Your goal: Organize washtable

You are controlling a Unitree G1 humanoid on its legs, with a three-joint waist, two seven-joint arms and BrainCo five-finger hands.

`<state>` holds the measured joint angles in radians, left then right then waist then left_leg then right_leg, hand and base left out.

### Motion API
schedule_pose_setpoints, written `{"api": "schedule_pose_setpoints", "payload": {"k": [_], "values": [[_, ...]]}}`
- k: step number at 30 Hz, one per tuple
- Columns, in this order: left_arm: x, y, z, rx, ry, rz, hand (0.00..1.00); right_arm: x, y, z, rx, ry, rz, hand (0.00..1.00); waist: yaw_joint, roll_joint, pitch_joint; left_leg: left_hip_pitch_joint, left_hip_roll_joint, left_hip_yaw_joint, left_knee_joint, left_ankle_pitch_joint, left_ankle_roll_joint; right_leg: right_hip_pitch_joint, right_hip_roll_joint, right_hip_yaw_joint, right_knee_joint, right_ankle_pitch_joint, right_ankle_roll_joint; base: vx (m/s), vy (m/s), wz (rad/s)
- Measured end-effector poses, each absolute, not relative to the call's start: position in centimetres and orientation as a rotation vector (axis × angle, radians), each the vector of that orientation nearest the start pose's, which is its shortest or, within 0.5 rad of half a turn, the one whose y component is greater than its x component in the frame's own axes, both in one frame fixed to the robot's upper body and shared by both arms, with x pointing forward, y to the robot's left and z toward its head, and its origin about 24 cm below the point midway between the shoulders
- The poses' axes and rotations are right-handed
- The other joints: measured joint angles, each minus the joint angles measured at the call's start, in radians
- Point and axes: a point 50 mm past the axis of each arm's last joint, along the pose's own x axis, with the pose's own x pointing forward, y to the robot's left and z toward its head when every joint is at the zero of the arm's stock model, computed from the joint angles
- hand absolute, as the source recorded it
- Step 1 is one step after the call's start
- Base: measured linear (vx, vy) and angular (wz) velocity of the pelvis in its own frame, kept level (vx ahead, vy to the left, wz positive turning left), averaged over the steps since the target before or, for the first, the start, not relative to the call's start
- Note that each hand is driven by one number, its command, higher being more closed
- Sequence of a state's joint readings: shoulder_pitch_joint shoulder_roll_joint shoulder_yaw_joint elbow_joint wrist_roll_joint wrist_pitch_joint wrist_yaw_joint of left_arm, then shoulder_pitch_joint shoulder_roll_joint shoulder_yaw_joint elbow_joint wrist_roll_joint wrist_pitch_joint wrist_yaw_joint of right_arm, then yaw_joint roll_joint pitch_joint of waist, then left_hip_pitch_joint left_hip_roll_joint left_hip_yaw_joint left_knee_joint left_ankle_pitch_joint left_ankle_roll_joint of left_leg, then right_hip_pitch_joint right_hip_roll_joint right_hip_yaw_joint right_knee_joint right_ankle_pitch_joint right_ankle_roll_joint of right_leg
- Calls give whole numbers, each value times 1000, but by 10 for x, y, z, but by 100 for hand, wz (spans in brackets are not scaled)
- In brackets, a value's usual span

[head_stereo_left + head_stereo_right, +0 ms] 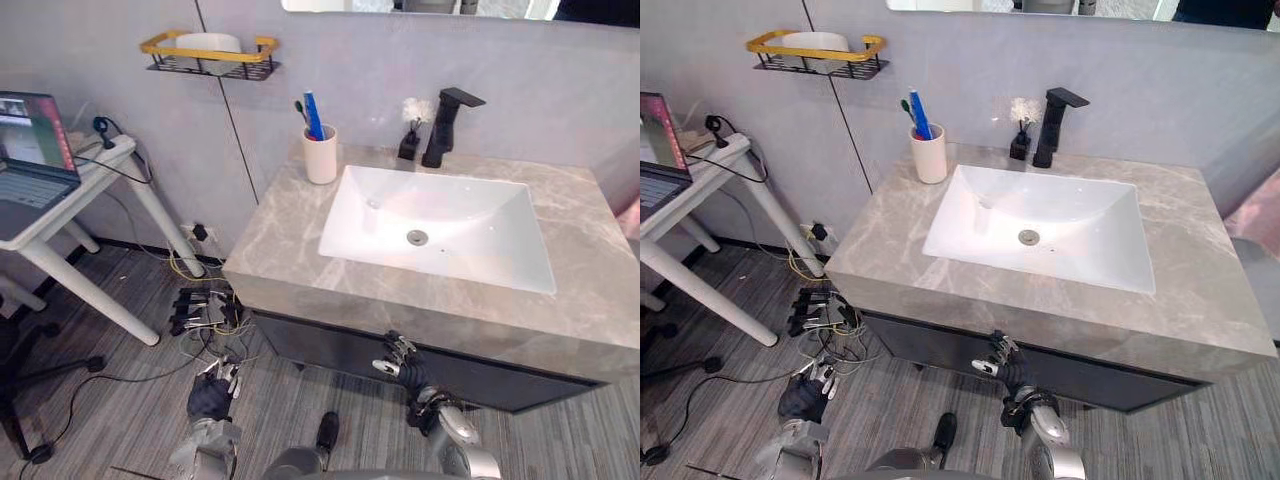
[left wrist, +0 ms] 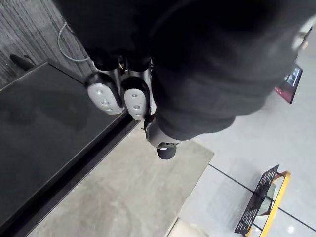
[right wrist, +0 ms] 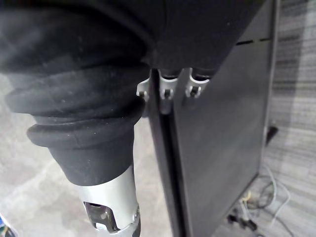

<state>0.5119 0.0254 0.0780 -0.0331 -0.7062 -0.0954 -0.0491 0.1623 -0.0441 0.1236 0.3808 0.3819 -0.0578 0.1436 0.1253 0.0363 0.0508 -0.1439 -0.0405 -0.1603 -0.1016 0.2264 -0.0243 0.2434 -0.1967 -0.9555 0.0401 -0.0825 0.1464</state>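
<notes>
While the cup stands far back on the washtable, left hand and right hand hang below, slack, empty.

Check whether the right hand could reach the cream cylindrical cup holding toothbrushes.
Probably, once raised: right hand hangs below the grey stone countertop edge; nothing stands between it and the cream cup.
</notes>
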Motion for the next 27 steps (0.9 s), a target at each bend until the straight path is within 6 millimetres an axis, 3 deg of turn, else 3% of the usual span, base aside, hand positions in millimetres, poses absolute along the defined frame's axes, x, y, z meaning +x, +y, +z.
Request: {"api": "schedule_pose_setpoints", "payload": {"k": [7,11,17,23,25,26,27], "values": [[115,194,-55,-643,354,356,0,180,-147,-79,353,496,39,0,-2,17,-18,21,9,24,0,0,0,9,1,25,0,0,0,-68,-24,-10],[104,173,-82,-638,507,293,0,165,-152,-96,323,583,15,0,-2,22,-23,44,29,56,0,-6,-2,8,3,69,2,-4,-3,-63,-44,-28],[96,163,-109,-534,672,237,0,145,-154,-114,297,692,-11,0,-4,4,-17,72,58,125,0,-20,-7,-24,-13,146,51,-33,-8,-61,-44,-38],[88,168,-129,-437,794,248,0,134,-167,-120,265,728,-80,0,-30,-25,7,86,67,254,5,-38,4,-138,-83,283,196,-70,-15,-35,-3,-59],[94,173,-128,-403,789,240,0,137,-173,-119,242,721,-107,0,-32,-39,25,90,76,329,7,-45,6,-187,-95,344,213,-70,-34,-53,0,-110],[98,178,-127,-377,781,248,0,139,-178,-119,238,717,-128,0,-28,-52,26,79,77,375,14,-44,8,-210,-99,332,188,-72,-78,-47,24,-118],[100,177,-126,-371,773,246,0,143,-183,-118,212,712,-143,0,-25,-21,25,76,102,429,8,-53,18,-190,-113,169,194,-98,-195,-19,38,-119]]}}
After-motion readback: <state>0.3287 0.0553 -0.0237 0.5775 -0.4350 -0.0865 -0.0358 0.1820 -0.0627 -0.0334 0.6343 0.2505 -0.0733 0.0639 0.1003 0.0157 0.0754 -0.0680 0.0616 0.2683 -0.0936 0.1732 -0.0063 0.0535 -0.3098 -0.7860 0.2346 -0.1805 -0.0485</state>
